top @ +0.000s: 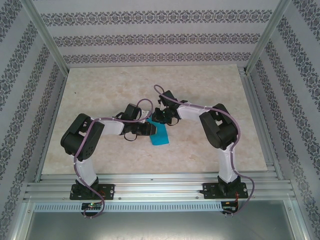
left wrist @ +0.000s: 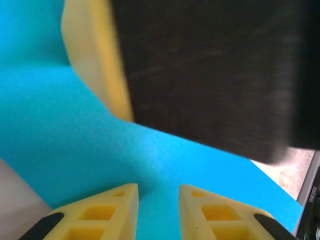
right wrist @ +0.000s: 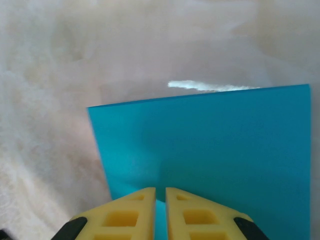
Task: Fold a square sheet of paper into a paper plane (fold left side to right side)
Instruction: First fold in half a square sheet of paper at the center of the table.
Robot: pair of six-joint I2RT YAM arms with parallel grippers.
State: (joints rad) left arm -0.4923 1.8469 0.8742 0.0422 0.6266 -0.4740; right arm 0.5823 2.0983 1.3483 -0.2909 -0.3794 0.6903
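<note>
The square sheet of paper (top: 161, 137) lies flat on the middle of the table (top: 100, 90). At its left edge, the left gripper (left wrist: 158, 200) hangs low, jaws slightly apart. At its far edge, the right gripper (right wrist: 160, 197) has jaws nearly together.

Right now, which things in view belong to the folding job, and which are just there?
Job: square sheet of paper, left gripper, right gripper.
Just there: tabletop, patterned walls, metal frame.

Left claw (top: 148, 129), right claw (top: 162, 120) crowd blue sheet (top: 161, 137) mid-table; table (top: 100, 90) around them open.
</note>
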